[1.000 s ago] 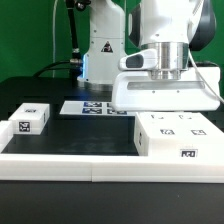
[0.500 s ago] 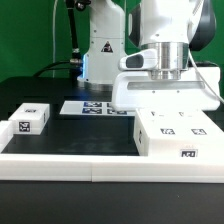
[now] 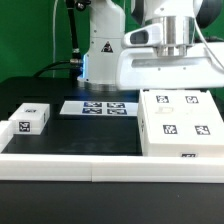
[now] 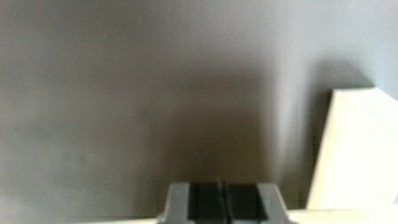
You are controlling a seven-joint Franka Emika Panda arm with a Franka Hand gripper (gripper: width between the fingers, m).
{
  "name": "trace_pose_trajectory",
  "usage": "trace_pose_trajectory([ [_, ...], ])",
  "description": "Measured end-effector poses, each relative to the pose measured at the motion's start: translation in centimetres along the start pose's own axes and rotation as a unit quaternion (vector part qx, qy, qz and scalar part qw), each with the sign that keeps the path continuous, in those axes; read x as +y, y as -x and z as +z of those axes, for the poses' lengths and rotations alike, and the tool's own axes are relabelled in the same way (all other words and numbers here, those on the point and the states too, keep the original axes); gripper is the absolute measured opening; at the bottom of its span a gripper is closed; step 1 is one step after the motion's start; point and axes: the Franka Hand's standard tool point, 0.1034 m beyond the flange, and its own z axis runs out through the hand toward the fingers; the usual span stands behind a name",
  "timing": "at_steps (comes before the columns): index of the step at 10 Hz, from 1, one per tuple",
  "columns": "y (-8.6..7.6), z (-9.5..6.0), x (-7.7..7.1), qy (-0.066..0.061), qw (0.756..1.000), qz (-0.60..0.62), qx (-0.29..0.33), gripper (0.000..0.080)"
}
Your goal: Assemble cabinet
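Observation:
The large white cabinet body [image 3: 180,122] is tipped up, its far edge raised off the table, at the exterior view's right, with several marker tags on its upper face. My gripper [image 3: 172,57] hangs above its far edge, shut on nothing. In the wrist view the fingertips of the gripper [image 4: 217,203] are close together, in front of a blurred grey surface. A white edge [image 4: 356,150] shows beside them; I cannot tell which part it is. A small white tagged block [image 3: 30,118] sits at the exterior view's left.
The marker board [image 3: 100,107] lies flat behind the middle of the table. A long low white rail [image 3: 90,162] runs along the front edge. The robot base [image 3: 100,45] stands at the back.
My gripper has risen and moved slightly to the exterior view's right. More of the cabinet body's tagged upper face now shows.

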Motion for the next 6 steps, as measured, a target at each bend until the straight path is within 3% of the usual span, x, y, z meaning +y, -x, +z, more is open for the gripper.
trace_pose_trajectory([
  [1, -0.65, -1.00, -0.07, -0.002, 1.000, 0.001, -0.002, 0.0002],
  [6, -0.09, -0.35, 0.03, 0.000, 1.000, 0.000, -0.005, 0.0002],
])
